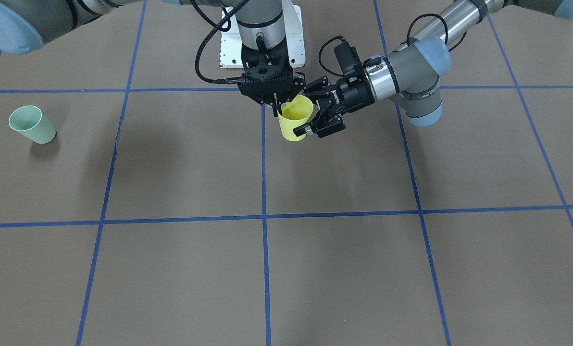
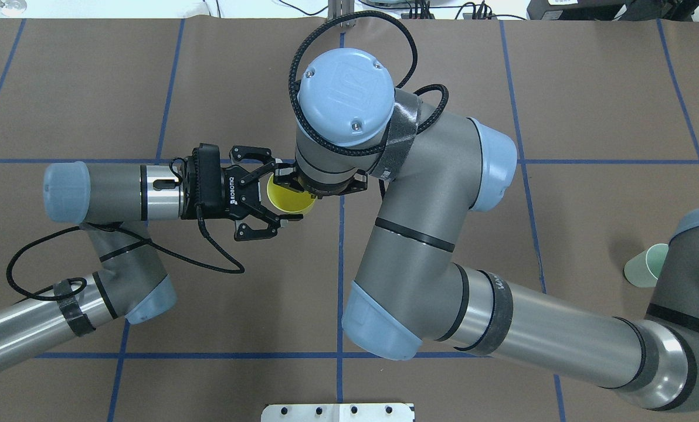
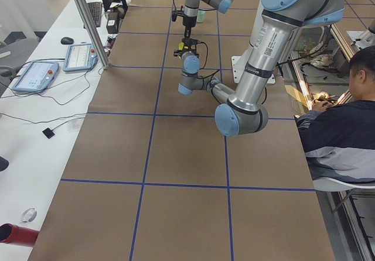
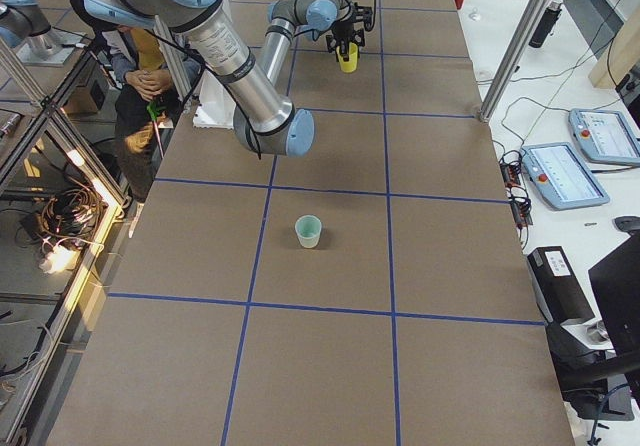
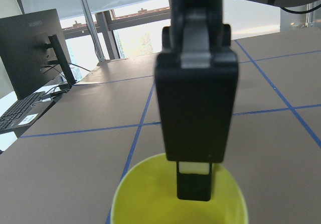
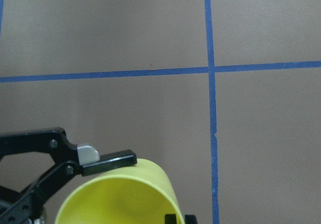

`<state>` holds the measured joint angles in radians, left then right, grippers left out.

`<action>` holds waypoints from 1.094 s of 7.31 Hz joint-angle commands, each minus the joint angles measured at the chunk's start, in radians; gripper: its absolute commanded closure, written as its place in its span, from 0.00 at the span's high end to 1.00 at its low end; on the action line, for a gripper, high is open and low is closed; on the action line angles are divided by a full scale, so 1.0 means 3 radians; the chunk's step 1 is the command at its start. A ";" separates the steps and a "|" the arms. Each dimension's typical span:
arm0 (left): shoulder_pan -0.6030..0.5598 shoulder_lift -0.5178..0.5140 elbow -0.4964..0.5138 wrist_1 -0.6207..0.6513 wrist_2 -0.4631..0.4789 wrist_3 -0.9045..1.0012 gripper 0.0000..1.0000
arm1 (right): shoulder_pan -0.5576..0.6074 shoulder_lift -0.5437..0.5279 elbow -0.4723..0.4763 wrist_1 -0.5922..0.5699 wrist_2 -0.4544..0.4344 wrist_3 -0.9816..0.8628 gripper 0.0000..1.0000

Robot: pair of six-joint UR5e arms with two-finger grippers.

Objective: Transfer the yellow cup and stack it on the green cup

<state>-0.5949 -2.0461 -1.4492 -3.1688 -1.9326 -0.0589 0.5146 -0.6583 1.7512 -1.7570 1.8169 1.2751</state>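
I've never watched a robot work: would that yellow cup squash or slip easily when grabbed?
Probably light: the right tool seems to pinch the yellow cup at just its rim, one finger inside. The thin wall likely flexes if squeezed. Smooth, tapered sides could slip through a side grasp.

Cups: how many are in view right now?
2. The yellow cup is at the table's middle; the green cup stands alone toward the robot's right end. No others seem hidden.
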 commanded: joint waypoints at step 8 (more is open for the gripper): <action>-0.0006 0.0010 0.0085 0.0039 0.0489 -0.0003 0.99 | 0.1018 -0.0857 0.0493 -0.0008 0.0543 -0.0587 0.00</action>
<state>-0.5943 -2.0433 -1.4278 -3.1648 -1.8445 -0.0595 0.7356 -0.8793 1.9004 -1.7593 1.9264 1.1715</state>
